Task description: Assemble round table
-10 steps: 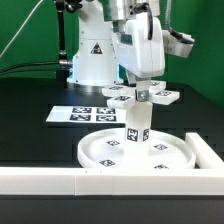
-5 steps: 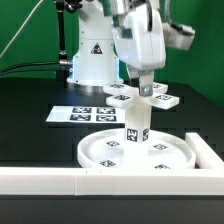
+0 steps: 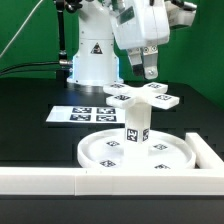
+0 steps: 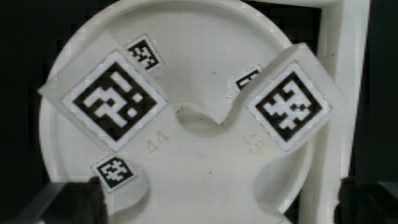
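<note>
Hovering with white two-finger gripper [image 3: 146, 70] spread apart over white plastic cross-shaped foot piece [image 3: 143, 95] atop short square-sided post [image 3: 135, 128] on rimmed round disc [image 3: 90, 152].

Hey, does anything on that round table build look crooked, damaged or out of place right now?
Nothing stands out. The post stands upright on the round disc, and the cross-shaped foot piece sits about level on top of it. No damage shows.
</note>
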